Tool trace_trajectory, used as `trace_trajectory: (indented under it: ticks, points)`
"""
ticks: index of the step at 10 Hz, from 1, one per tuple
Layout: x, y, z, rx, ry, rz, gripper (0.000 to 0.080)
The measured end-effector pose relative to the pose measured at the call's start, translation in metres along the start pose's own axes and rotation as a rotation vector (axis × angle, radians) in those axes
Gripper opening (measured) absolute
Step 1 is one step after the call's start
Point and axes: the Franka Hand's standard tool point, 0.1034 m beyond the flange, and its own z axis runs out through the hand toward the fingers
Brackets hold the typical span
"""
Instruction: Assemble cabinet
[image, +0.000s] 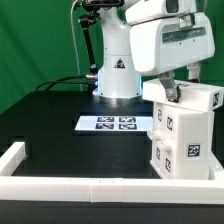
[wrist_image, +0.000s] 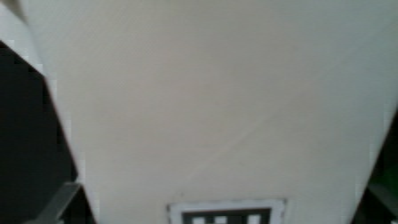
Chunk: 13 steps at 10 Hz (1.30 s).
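Observation:
The white cabinet (image: 186, 135) stands upright at the exterior view's right, with black-and-white tags on its front and side. My gripper (image: 170, 95) straddles the separate white block lying on top of it. In the wrist view the white block's top face (wrist_image: 214, 100) fills almost the whole picture, with a tag (wrist_image: 226, 213) on it close to the jaws. That face spans the gap between the jaws. One grey finger (wrist_image: 54, 203) shows right against its edge; the other finger is hidden. The jaws stand closed on the white block.
The marker board (image: 114, 123) lies flat on the black table in front of the robot base (image: 117, 75). A low white border rail (image: 70, 187) runs along the near edge and turns up the exterior view's left side (image: 14, 156).

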Motion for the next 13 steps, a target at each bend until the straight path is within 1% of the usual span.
trace_trajectory:
  ticks: [2,4,5,7,8,13]
  points:
    - [0.0049,-0.0012,0.0002,-0.023,0.026,0.212,0.0559]
    - [0.0073,-0.0008,0.0002,-0.035,0.046,0.390,0.0560]
    - [0.0076,-0.0006,0.0003,-0.037,0.050,0.436,0.0560]
    - [0.0092,-0.0025,0.0011,-0.037,0.063,0.650,0.0560]
    - [0.0088,-0.0018,0.0014,-0.039,0.071,0.724,0.0560]
    - [0.0065,0.0002,0.0018,-0.030,0.080,1.053,0.0560]
